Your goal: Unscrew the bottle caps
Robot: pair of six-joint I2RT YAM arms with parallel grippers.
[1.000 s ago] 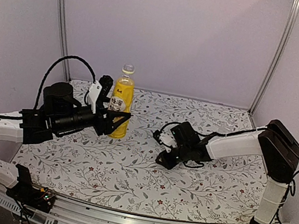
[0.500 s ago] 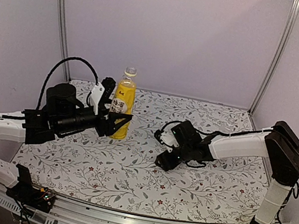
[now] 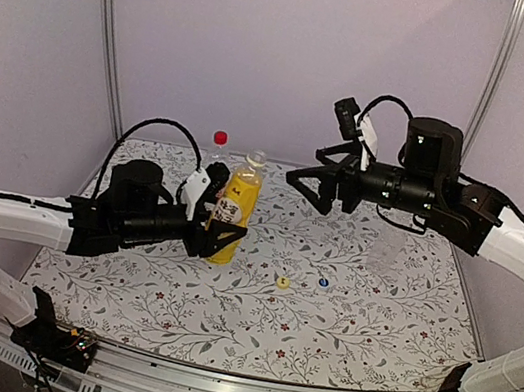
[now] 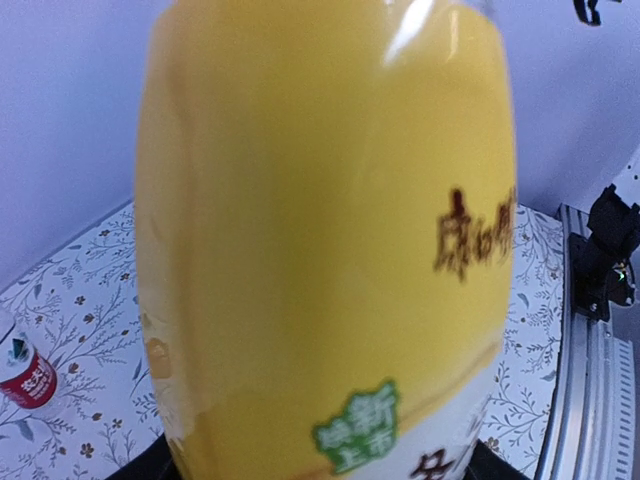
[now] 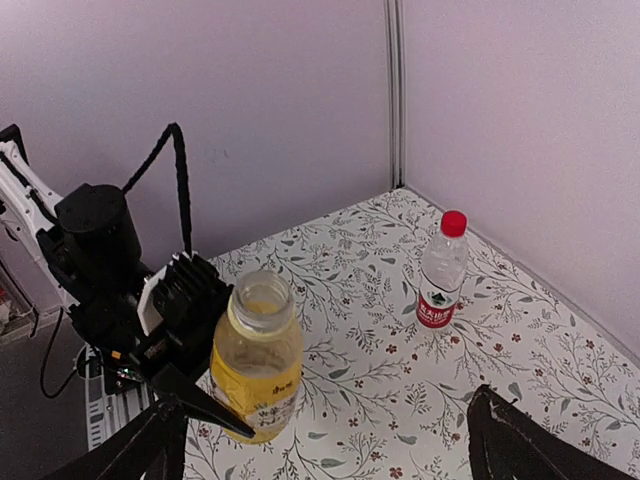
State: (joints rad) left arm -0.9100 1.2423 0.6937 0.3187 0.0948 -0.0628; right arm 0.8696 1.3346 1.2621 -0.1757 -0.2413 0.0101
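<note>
Left claw point(image 3: 227, 212) grasps one uncapped yellow bottle point(image 3: 241, 190); a second, red-capped bottle point(image 3: 216, 152) stands just behind it. Right claw point(image 3: 309, 189), released, hangs above two loose caps: yellow cap point(image 3: 282, 282), blue cap point(image 3: 323, 282).

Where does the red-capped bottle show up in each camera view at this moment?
Top external: the red-capped bottle stands at the back, left of centre.
Left wrist: the red-capped bottle is at the lower left edge, only its labelled part in frame.
Right wrist: the red-capped bottle stands upright, right of centre.
Shared landmark: the yellow drink bottle, which fills the left wrist view and sits lower left in the right wrist view.
</note>
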